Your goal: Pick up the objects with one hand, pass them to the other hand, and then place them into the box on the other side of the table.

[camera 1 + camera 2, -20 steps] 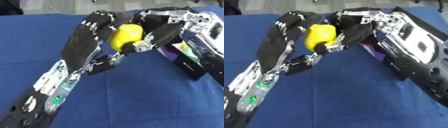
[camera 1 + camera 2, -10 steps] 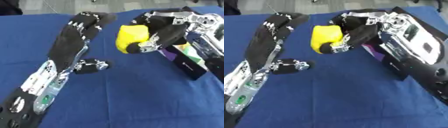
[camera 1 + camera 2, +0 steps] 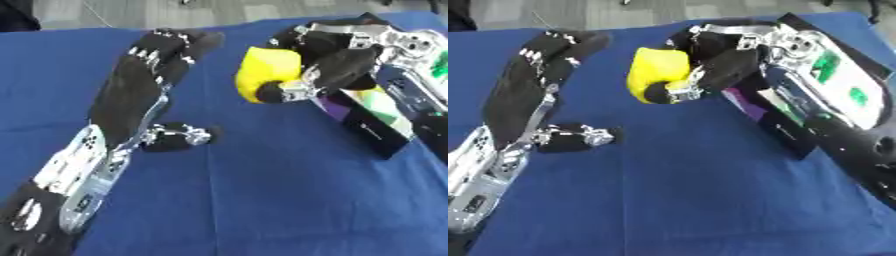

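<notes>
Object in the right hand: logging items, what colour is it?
Yellow; the object shows best in the left eye view.

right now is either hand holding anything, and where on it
The right hand holds the yellow object, its fingers curled round the object's lower right side. The left hand is open and holds nothing.

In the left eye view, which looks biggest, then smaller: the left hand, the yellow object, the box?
1. Left hand: covers the most picture, but it is nearer the camera.
2 and 3. Box and yellow object look alike; the right hand and its arm hide much of the box, so no ranking.
</notes>
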Motion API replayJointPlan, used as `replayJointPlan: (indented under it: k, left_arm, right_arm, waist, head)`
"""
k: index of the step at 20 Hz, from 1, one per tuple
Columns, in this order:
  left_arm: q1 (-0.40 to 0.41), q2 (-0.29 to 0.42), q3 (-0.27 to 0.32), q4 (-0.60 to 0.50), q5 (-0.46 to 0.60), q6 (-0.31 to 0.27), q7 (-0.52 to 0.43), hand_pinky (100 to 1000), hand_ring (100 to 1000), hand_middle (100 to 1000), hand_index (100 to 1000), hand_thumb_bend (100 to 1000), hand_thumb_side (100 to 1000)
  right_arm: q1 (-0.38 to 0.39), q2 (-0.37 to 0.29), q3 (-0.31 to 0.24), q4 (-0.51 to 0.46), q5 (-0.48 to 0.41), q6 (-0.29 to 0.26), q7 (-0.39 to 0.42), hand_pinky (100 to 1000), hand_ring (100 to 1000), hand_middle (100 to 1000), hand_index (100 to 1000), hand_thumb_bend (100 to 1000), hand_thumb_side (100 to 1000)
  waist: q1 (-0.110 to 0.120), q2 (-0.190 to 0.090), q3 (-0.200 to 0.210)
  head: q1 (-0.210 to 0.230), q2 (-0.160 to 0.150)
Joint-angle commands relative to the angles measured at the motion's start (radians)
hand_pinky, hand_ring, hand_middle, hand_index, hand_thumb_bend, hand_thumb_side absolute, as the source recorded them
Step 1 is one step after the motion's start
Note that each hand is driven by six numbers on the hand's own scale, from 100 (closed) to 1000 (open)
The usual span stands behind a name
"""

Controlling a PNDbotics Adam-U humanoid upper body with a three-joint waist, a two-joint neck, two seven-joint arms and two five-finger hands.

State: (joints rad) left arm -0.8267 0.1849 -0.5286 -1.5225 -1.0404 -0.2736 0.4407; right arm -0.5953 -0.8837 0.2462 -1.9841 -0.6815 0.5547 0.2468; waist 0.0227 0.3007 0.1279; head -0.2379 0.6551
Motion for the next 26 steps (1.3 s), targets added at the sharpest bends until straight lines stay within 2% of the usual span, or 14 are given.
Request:
replayJointPlan:
  k: [1, 7, 14, 21, 25, 26]
  left_arm:
    - [-0.005, 0.035, 0.014, -0.013, 0.0, -0.002, 0.004, 739, 718, 717, 901, 1000, 135]
    - [0.009, 0.073, 0.017, -0.025, 0.015, -0.006, -0.001, 738, 713, 710, 867, 1000, 159]
    - [0.014, 0.081, 0.025, -0.029, 0.038, 0.002, 0.003, 738, 710, 709, 861, 1000, 164]
    - [0.01, 0.087, 0.033, -0.055, 0.056, 0.004, 0.008, 737, 709, 706, 853, 1000, 161]
    - [0.008, 0.089, 0.034, -0.072, 0.065, 0.007, 0.003, 737, 709, 706, 851, 1000, 163]
    - [0.008, 0.089, 0.034, -0.073, 0.066, 0.007, 0.002, 737, 709, 706, 849, 1000, 164]
  right_arm:
    - [0.034, -0.083, -0.062, -0.016, 0.004, -0.051, -0.032, 744, 543, 180, 506, 447, 100]
    - [0.196, -0.18, -0.192, -0.016, 0.014, -0.135, -0.159, 749, 547, 188, 513, 446, 100]
    - [0.347, -0.259, -0.295, -0.011, 0.042, -0.158, -0.243, 745, 555, 203, 524, 445, 100]
    - [0.396, -0.282, -0.336, 0.082, 0.112, -0.204, -0.244, 750, 563, 218, 537, 453, 100]
    - [0.403, -0.285, -0.347, 0.139, 0.155, -0.236, -0.259, 757, 583, 267, 565, 470, 100]
    - [0.405, -0.285, -0.347, 0.148, 0.167, -0.244, -0.261, 764, 602, 304, 597, 487, 100]
  waist:
    - [-0.009, -0.037, -0.003]
    - [-0.001, -0.035, -0.006]
    - [0.009, -0.021, -0.013]
    - [0.015, -0.016, -0.008]
    - [0.016, -0.016, -0.007]
    - [0.016, -0.016, -0.006]
  head:
    - [0.001, -0.022]
    - [-0.016, -0.032]
    - [-0.04, -0.029]
    - [-0.062, -0.032]
    - [-0.062, -0.036]
    - [-0.062, -0.037]
